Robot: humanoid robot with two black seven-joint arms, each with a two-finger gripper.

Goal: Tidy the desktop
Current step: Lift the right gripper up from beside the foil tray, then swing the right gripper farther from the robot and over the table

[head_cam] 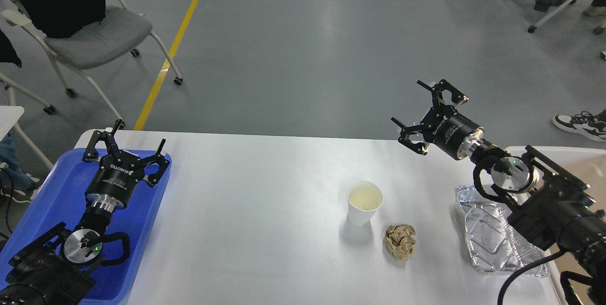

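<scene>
Clutter sat toward the right end of the desktop (pixel 265 210), the wide white tabletop that filled the lower half of our view. A white paper cup (pixel 364 203) stood upright there, right of the middle; a crumpled ball of brown paper (pixel 400 242) lay just beside it toward the near edge, and a foil tray (pixel 492 236) rested at the right edge, partly under our right arm.

Our left gripper (pixel 127 149) hung over the blue tray (pixel 57 186) at the far left corner, fingers spread wide and empty. Our right gripper (pixel 428 111) hovered above the far edge near the right end, also wide and holding nothing.

The cup looked light and thin-walled; it seemed to hold a pale liquid, though the glare left us unsure. We judged it would crush under a hard squeeze and tip easily, so a gentle hold across the wall below the rim seemed best. The paper ball was soft and would yield to any pinch. The foil tray looked flimsy and would likely bend if lifted by one corner.

The tabletop was smooth and glossy. Beyond it lay a grey floor with a yellow line, wheeled chairs at both far sides, and a sneaker at the right.
</scene>
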